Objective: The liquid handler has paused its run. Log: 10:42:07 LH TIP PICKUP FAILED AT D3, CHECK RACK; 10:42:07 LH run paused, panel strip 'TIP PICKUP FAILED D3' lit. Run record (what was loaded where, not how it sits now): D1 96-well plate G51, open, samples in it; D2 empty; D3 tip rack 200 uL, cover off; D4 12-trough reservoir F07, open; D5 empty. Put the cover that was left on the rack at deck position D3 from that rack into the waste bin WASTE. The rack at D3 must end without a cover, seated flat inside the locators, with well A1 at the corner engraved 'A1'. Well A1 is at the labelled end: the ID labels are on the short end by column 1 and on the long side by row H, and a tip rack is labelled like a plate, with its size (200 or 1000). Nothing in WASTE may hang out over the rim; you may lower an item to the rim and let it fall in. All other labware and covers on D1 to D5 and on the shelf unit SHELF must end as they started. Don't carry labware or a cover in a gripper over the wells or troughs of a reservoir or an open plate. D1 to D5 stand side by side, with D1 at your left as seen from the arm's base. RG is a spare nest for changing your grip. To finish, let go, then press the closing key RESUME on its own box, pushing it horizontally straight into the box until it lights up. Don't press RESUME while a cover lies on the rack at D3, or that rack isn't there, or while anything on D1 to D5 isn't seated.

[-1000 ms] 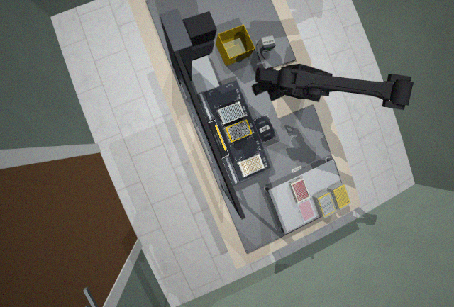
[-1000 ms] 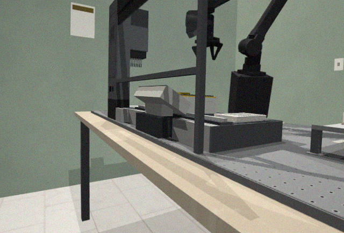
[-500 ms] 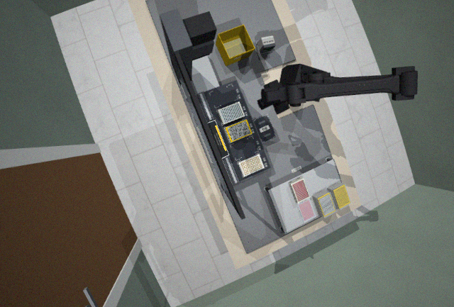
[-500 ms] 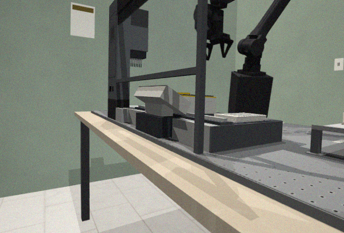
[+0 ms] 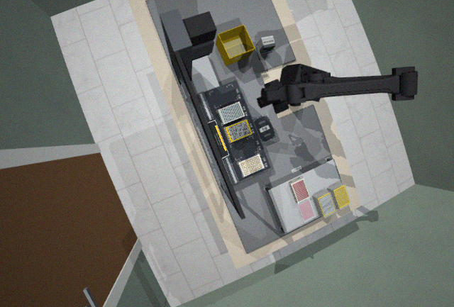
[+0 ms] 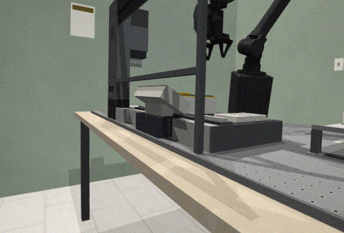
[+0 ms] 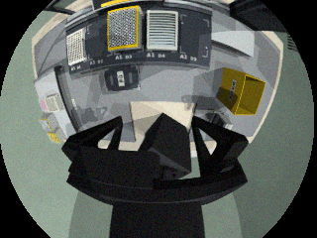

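Observation:
The tip rack (image 5: 238, 130) at D3 has a yellow rim and a dark speckled top. It sits square in its nest, and I see no cover on it. It also shows in the wrist view (image 7: 123, 28). The yellow waste bin (image 5: 234, 45) stands at the far end of the deck and shows in the wrist view (image 7: 241, 90); I see nothing on its floor. My gripper (image 5: 261, 99) is open and empty, high above the table between the bin and the deck. It also shows in the side view (image 6: 218, 49) and the wrist view (image 7: 158, 129).
The reservoir (image 5: 230, 112) sits at D4 and the cream plate (image 5: 251, 165) at D1. The dark RG nest (image 5: 263, 125) lies beside the deck. The RESUME box (image 5: 267, 42) stands right of the bin. The shelf (image 5: 311, 201) holds several plates and racks. A gantry frame (image 6: 200, 63) spans the deck.

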{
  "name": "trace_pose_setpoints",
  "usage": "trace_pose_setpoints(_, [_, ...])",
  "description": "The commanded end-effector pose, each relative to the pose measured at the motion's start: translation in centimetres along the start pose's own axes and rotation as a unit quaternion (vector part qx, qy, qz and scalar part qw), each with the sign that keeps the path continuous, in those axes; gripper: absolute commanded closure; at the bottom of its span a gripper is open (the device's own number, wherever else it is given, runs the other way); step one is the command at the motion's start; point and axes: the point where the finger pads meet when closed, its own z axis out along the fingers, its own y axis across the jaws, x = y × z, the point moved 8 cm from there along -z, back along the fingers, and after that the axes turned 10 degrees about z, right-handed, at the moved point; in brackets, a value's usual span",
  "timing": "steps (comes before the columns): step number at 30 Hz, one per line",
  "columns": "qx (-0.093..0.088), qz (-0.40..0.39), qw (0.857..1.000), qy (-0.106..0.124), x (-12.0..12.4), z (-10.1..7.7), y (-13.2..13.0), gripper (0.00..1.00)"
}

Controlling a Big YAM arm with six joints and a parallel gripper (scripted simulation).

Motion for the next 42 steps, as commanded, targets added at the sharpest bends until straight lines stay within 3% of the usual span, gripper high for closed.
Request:
trace_pose_setpoints(1, [0.001, 0.014, 1.0, 0.01, 0.4, 0.2, -0.1, 0.0])
trace_pose_setpoints(17, [0.001, 0.015, 1.0, 0.011, 0.4, 0.2, -0.1, 0.0])
trace_pose_setpoints(29, [0.001, 0.007, 1.0, 0.004, 1.3, -0.1, 5.1, 0.0])
trace_pose_setpoints(32, [-0.007, 0.002, 1.0, -0.02, 0.0, -1.8, 7.4, 0.0])
trace_pose_setpoints(35, [-0.009, 0.002, 1.0, -0.02, 0.0, -1.8, 9.0, 0.0])
trace_pose_setpoints(42, [-0.01, 0.002, 1.0, -0.02, 0.0, -1.5, 10.0, 0.0])
